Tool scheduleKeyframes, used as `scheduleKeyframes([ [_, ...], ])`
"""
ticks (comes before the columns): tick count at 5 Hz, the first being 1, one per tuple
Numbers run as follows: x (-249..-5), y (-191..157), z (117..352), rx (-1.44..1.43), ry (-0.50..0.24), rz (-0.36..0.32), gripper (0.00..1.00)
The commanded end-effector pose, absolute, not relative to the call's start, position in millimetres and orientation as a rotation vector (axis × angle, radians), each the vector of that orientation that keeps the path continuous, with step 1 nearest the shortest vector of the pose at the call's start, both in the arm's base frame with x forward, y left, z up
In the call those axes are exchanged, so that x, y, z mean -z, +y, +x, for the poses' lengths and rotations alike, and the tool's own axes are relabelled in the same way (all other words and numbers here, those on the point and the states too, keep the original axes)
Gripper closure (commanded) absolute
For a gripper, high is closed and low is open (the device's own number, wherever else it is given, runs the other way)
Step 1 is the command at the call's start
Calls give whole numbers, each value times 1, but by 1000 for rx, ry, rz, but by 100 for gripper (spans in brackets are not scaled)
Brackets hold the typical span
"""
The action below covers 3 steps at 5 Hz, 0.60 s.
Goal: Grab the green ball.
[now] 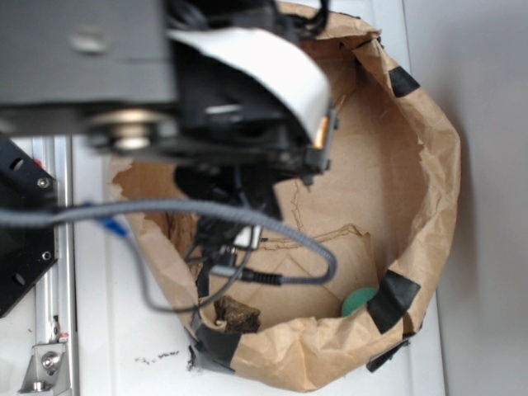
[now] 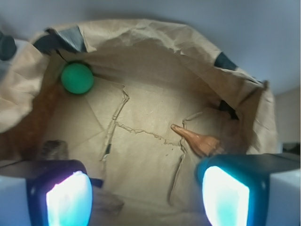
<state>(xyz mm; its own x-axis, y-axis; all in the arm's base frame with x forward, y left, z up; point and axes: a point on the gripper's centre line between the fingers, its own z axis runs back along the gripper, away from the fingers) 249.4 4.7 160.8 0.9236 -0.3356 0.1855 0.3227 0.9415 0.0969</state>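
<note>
Surface: white counter, carrying a brown paper bag with its rim rolled down and patched with black tape.
Landmark: the paper bag, open-topped, creased and torn along its floor.
Green ball: small, smooth, resting on the bag's floor in a corner, touching the bag wall, just beside a black tape patch; seen half hidden behind the rim in the exterior view.
Brown lump: dark, rough, on the bag floor near the wall, well apart from the green ball along the same side.
Orange-brown pointed piece: lying on the bag floor near the wall across from the green ball.
Gripper: hanging above the bag's opening, jaws spread wide with nothing between them; glowing pads at the bottom edge of the wrist view, well apart from the green ball.
Cable: grey, looping across the bag's mouth under the arm.
</note>
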Motion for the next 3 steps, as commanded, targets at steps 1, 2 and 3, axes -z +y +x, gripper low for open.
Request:
scheduleKeyframes([
  [1, -121, 7, 276, 442, -194, 31, 0],
  [2, -101, -8, 287, 509, -206, -37, 0],
  [3, -91, -34, 297, 590, -248, -106, 0],
])
